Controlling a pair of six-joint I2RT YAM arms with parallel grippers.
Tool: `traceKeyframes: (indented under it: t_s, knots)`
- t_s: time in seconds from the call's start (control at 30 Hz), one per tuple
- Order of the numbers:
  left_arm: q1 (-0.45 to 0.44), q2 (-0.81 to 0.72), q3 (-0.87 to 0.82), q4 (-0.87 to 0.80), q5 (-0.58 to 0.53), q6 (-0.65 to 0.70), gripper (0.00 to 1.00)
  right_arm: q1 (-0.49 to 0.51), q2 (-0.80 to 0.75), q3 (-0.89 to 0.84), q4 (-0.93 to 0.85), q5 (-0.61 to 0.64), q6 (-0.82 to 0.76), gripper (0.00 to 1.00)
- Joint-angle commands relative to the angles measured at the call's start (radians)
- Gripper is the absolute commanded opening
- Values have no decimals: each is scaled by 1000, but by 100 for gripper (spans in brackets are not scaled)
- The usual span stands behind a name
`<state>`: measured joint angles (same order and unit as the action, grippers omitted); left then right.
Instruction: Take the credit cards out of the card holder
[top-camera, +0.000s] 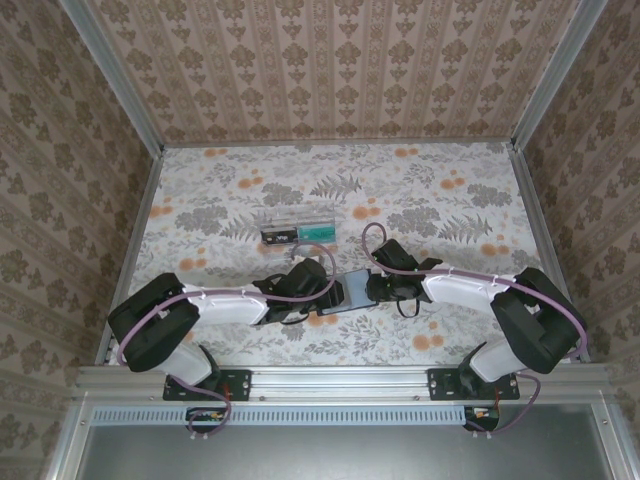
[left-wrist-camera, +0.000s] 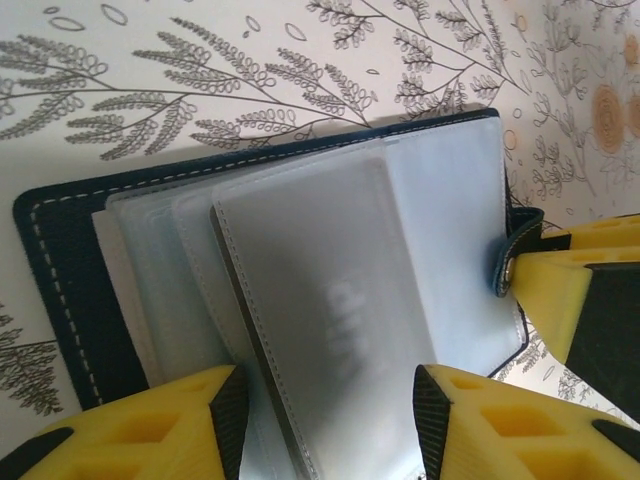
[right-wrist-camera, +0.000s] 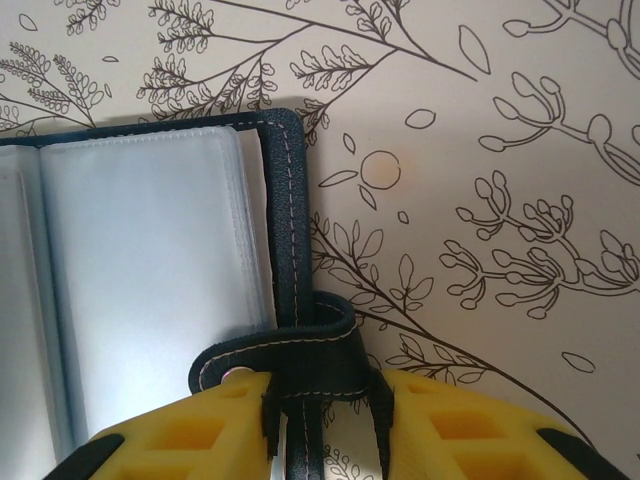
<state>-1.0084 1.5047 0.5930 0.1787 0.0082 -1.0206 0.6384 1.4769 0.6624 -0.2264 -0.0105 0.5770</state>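
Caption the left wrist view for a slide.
Left gripper straddling a frosted sleeve of the open card holder on a floral tablecloth.

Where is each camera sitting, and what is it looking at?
Top external: above, behind the arms, facing down at the table; both arms show, meeting at the card holder.
Left wrist: faces down onto its clear sleeves; left gripper straddles one.
Right wrist: faces down at its tab, pinched by the right gripper.
Shared: every view has the card holder.
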Motion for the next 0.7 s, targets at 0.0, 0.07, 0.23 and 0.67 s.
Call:
traceKeyframes:
  t_s: [0.0, 0.07, 0.23, 0.67]
  knots:
    - [-16, 0, 33, 48, 29, 38, 52, 0, 30, -20, 11, -28, 11, 33]
    - [-18, -1, 41, 52, 34, 50, 56, -1, 33, -20, 15, -31, 12, 33]
    - [-20, 17, 56, 78, 56, 60, 60, 0, 37, -20, 17, -34, 14, 33]
    - [-21, 7, 49, 66, 54, 65, 92, -16, -43, -39, -25, 47, 44, 34]
